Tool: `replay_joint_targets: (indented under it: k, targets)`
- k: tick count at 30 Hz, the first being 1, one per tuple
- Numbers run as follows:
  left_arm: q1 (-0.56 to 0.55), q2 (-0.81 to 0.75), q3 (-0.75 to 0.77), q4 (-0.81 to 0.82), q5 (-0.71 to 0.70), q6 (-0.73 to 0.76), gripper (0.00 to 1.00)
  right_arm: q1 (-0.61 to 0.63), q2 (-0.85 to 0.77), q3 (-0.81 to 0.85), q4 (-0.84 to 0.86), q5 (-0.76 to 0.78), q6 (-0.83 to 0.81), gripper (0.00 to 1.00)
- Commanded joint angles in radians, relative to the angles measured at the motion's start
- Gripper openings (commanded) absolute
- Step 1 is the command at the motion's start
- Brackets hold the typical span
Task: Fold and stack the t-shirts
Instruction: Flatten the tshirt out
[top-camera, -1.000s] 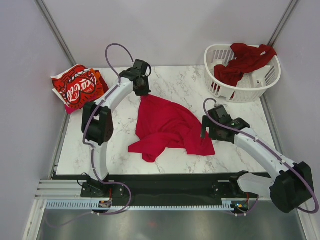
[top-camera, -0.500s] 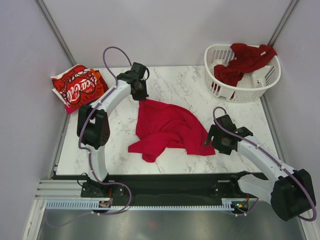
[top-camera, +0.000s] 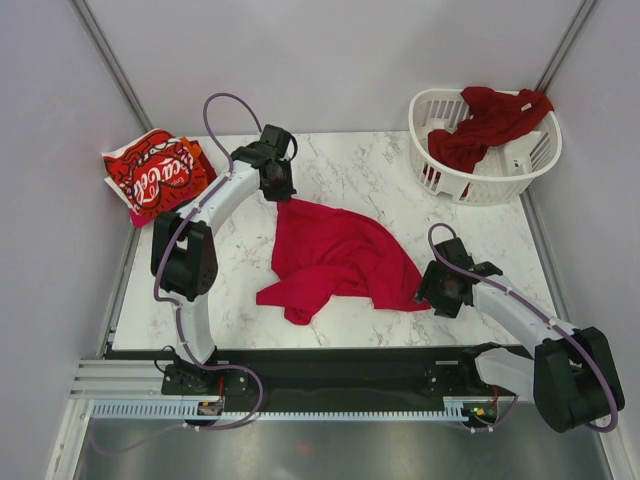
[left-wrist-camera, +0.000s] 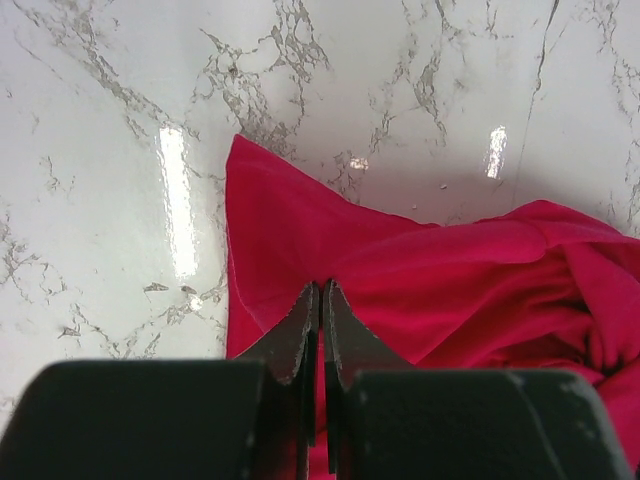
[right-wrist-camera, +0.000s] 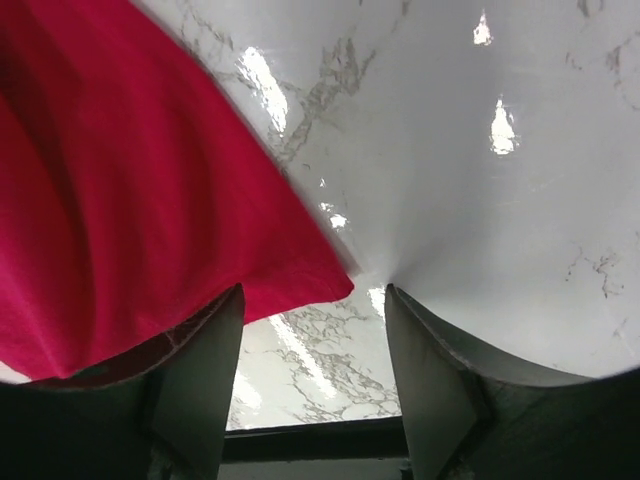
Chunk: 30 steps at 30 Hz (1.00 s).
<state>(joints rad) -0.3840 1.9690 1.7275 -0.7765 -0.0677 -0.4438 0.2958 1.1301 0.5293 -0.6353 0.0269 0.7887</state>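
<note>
A plain bright red t-shirt (top-camera: 335, 255) lies crumpled in the middle of the marble table (top-camera: 340, 170). My left gripper (top-camera: 279, 193) is at its far corner, shut on the cloth. In the left wrist view the jaws (left-wrist-camera: 321, 288) meet on the red fabric (left-wrist-camera: 420, 270). My right gripper (top-camera: 438, 292) is open, low at the shirt's near-right corner. In the right wrist view that corner (right-wrist-camera: 130, 200) lies between the spread fingers (right-wrist-camera: 312, 295). A folded Coca-Cola t-shirt (top-camera: 155, 175) sits at the far left. A dark red t-shirt (top-camera: 485, 125) hangs in the basket.
The white slatted laundry basket (top-camera: 448, 180) stands at the far right corner. The Coca-Cola shirt lies on other folded cloth at the table's left edge. The table's black front edge (right-wrist-camera: 310, 438) is just beyond my right fingers.
My right gripper has moved nearer and lower, to the shirt's near-right corner. My left gripper has shifted slightly nearer with the shirt's far corner.
</note>
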Motion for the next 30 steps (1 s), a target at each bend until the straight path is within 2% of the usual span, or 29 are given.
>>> replay_joint_targets:
  k: [1,3,6,9,11,13,18,21,23,30]
  targets:
    - [-0.006,-0.035,0.001,-0.001,0.002,0.031,0.04,-0.006,0.010,-0.018,0.052,0.010,-0.003,0.63]
    - [-0.006,-0.032,0.000,0.000,0.000,0.031,0.04,-0.009,0.016,-0.020,0.060,0.022,-0.006,0.61]
    - [-0.006,-0.030,-0.002,0.000,-0.003,0.031,0.04,-0.009,0.022,-0.025,0.075,0.039,-0.016,0.51]
    - [-0.006,-0.025,0.003,0.000,-0.003,0.030,0.04,-0.010,0.030,-0.031,0.094,0.038,-0.022,0.29]
    - [-0.006,-0.025,0.006,0.000,0.002,0.030,0.04,-0.012,0.037,-0.029,0.101,0.039,-0.032,0.18]
    - [-0.006,-0.028,0.009,-0.001,0.006,0.030,0.04,-0.011,0.040,-0.025,0.117,0.038,-0.036,0.02]
    - [-0.004,-0.071,0.004,-0.007,0.003,0.033,0.03,-0.012,0.025,0.043,0.094,0.042,-0.066,0.00]
    - [-0.004,-0.148,0.003,-0.026,-0.018,0.036,0.02,-0.012,-0.018,0.151,0.027,0.076,-0.094,0.00]
    - [-0.004,-0.237,0.007,-0.040,-0.038,0.040,0.02,-0.012,-0.050,0.251,0.000,0.071,-0.117,0.00]
    - [-0.006,-0.560,0.006,-0.059,-0.052,0.099,0.02,-0.012,-0.145,0.559,-0.038,-0.091,-0.244,0.00]
